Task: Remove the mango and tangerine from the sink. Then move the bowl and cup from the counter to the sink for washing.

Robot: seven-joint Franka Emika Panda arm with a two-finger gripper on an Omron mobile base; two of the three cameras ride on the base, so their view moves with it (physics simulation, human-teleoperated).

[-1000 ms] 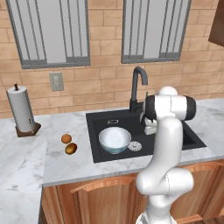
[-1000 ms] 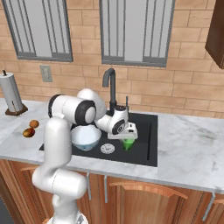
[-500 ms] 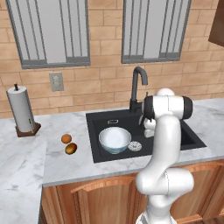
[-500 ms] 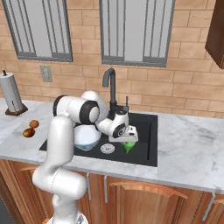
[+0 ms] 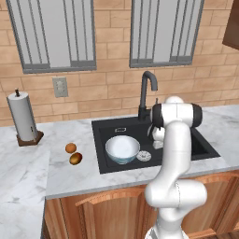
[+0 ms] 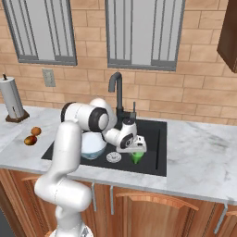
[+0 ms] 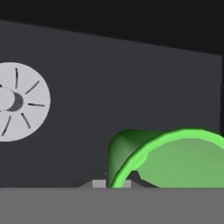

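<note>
My gripper [image 6: 134, 149] hangs low inside the black sink [image 6: 155, 150], shut on the rim of a green cup [image 6: 136, 158]. In the hand view the cup [image 7: 175, 162] lies close under the gripper [image 7: 113, 183], just above the sink floor. The pale bowl [image 5: 122, 149] sits in the left half of the sink [image 5: 198, 145], beside the silver drain [image 5: 144, 155]. On the marble counter [image 5: 70, 179] left of the sink lie the orange tangerine [image 5: 70, 148] and the yellow-brown mango [image 5: 76, 158], close together.
The black gooseneck tap [image 5: 147, 88] stands behind the sink, just left of my arm. A paper towel roll [image 5: 23, 116] stands at the counter's far left against the brick wall. The drain [image 7: 17, 101] lies left of the cup.
The hand has sunk a little deeper into the sink with the green cup. Bowl and fruits have not moved.
</note>
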